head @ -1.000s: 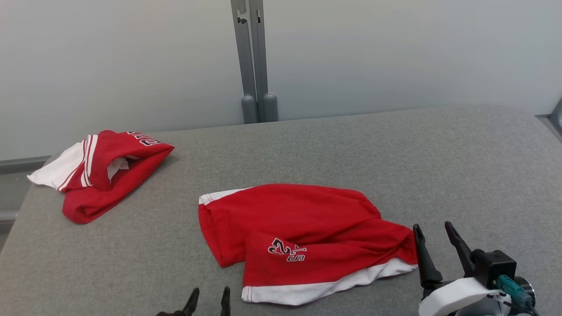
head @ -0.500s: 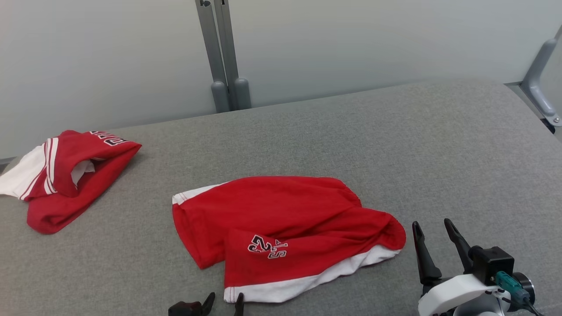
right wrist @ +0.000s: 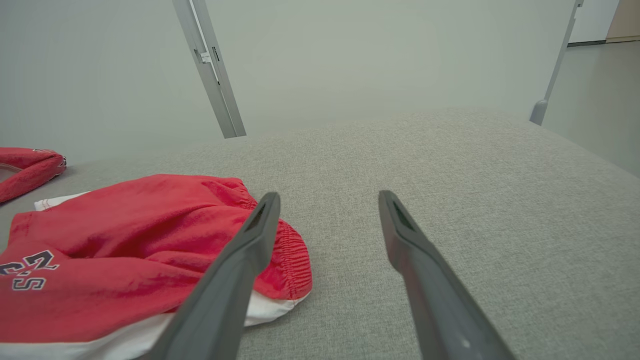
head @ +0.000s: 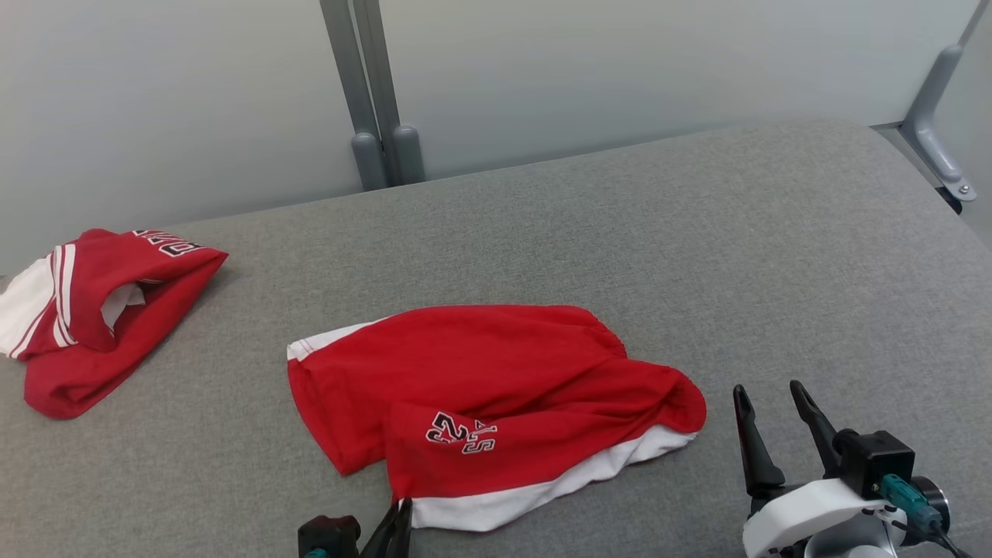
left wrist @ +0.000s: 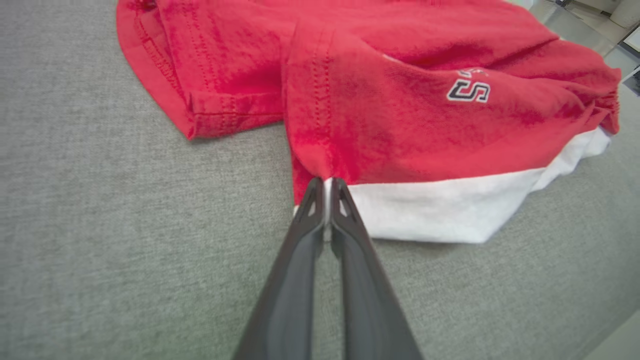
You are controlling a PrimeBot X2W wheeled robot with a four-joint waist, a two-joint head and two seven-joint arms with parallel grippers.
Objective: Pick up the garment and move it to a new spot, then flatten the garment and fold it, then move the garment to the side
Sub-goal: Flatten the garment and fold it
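The garment (head: 496,387) is a pair of red shorts with a white band and a black-and-white number, lying rumpled on the grey padded table (head: 697,232). My left gripper (head: 403,508) is at its near left corner, shut on the hem where red meets white. The left wrist view shows the fingertips (left wrist: 325,182) pinched together on that edge of the garment (left wrist: 400,110). My right gripper (head: 767,389) stands open just right of the garment's waistband end, holding nothing. In the right wrist view, the right gripper (right wrist: 328,196) has the garment (right wrist: 125,235) to its left.
A second red and white garment (head: 101,310) lies bunched at the table's far left, and its edge (right wrist: 25,167) is in the right wrist view too. Two grey posts (head: 372,101) rise behind the table. A grey bracket (head: 934,132) stands at the far right corner.
The head camera has turned, shifting the whole picture left. My left gripper has moved in to the garment's near left corner and shut on the hem. The right gripper stays open.
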